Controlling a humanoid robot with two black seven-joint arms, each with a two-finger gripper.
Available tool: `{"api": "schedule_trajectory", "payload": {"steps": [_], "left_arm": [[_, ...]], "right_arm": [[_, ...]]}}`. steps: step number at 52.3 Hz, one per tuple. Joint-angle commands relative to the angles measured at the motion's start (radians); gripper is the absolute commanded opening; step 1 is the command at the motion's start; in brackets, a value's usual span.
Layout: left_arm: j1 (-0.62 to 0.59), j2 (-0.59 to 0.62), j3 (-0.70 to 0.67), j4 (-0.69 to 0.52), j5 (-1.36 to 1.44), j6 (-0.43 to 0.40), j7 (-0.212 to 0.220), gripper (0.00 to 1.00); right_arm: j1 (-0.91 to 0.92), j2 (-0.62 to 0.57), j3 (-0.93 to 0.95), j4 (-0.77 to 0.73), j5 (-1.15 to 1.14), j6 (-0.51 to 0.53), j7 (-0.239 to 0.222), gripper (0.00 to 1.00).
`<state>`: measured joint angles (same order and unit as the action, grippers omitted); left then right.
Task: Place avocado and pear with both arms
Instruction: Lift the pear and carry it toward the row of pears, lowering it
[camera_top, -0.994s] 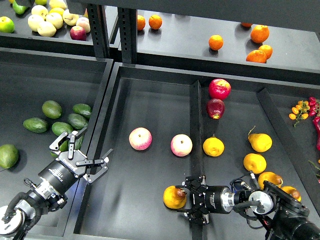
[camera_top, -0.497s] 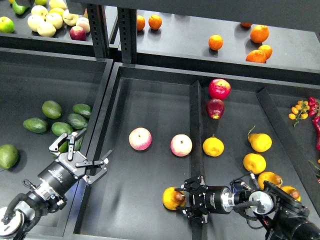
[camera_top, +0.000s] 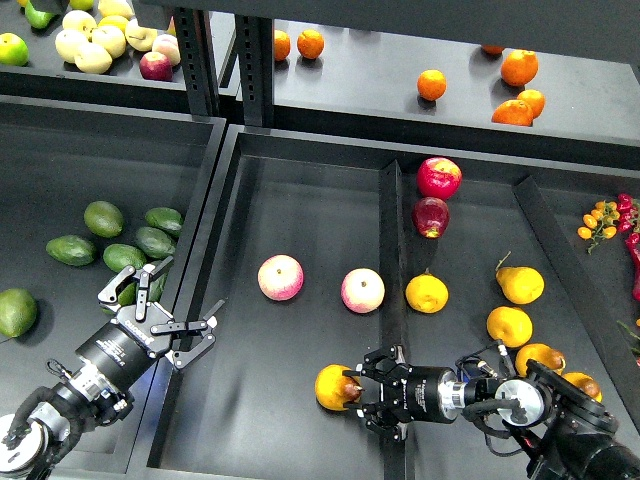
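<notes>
Between R claw fingers, clenched: pear, on center tray floor.

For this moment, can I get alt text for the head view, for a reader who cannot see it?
The right gripper holds a golden pear low over the middle tray, where two pink-and-yellow apples lie. The left gripper hangs open and empty at the tray's left wall, beside a cluster of avocados in the left bin. More pears, red apples and oranges lie beyond.
</notes>
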<state>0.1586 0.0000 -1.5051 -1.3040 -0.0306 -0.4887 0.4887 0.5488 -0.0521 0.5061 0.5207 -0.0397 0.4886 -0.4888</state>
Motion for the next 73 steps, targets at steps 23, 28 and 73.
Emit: {"api": "schedule_trajectory", "payload": {"steps": [23, 28, 73], "left_arm": [[0.004, 0.000, 0.002, 0.000, 0.000, 0.000, 0.000, 0.99], [0.004, 0.000, 0.008, 0.000, 0.000, 0.000, 0.000, 0.99], [0.004, 0.000, 0.017, 0.000, 0.000, 0.000, 0.000, 0.99]], "right_arm": [[0.062, -0.248, 0.003, 0.229, 0.164, 0.000, 0.000, 0.21], [0.060, -0.331, 0.003, 0.288, 0.190, 0.000, 0.000, 0.21], [-0.128, -0.502, -0.014, 0.220, 0.155, 0.000, 0.000, 0.26]]}}
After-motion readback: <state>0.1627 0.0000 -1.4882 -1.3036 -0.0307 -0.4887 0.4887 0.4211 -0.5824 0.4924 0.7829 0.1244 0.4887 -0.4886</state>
